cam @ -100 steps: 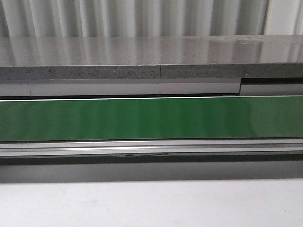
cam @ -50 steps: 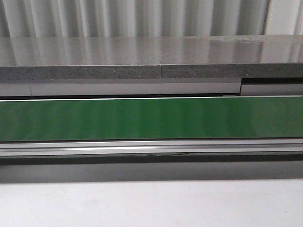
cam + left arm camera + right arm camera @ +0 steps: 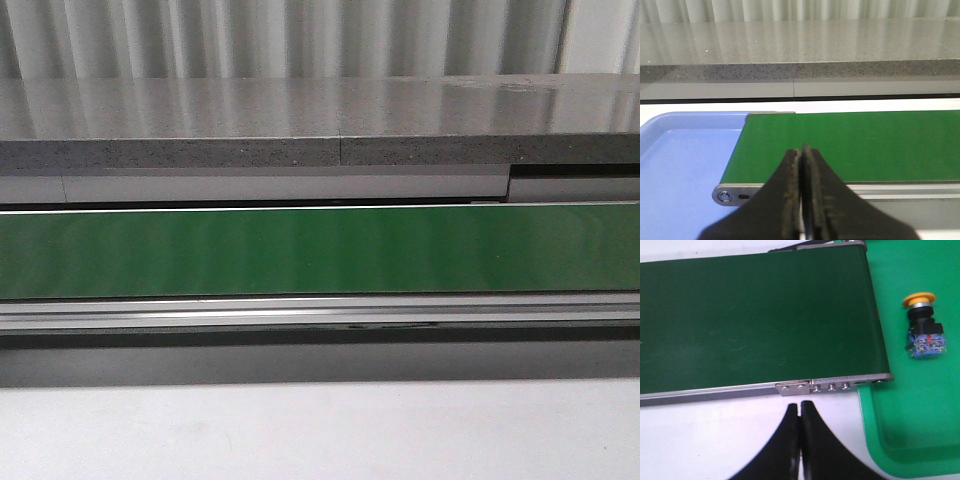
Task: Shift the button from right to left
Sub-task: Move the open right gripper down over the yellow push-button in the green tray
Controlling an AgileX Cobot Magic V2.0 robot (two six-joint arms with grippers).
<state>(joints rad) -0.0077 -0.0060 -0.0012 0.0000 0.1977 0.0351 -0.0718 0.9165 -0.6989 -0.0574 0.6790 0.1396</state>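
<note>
Button (image 3: pixel 921 326) lying on its side in the green tray (image 3: pixel 920 430), just beside the end of the green conveyor belt (image 3: pixel 755 320), yellow cap pointing away from the blue contact block. Well apart from the right gripper (image 3: pixel 800 410), fingers pressed together, empty, just off the belt's metal end bracket (image 3: pixel 832 386). Left gripper (image 3: pixel 801 160) likewise closed on nothing, above the belt's other end, beside the blue tray (image 3: pixel 680 170).
</note>
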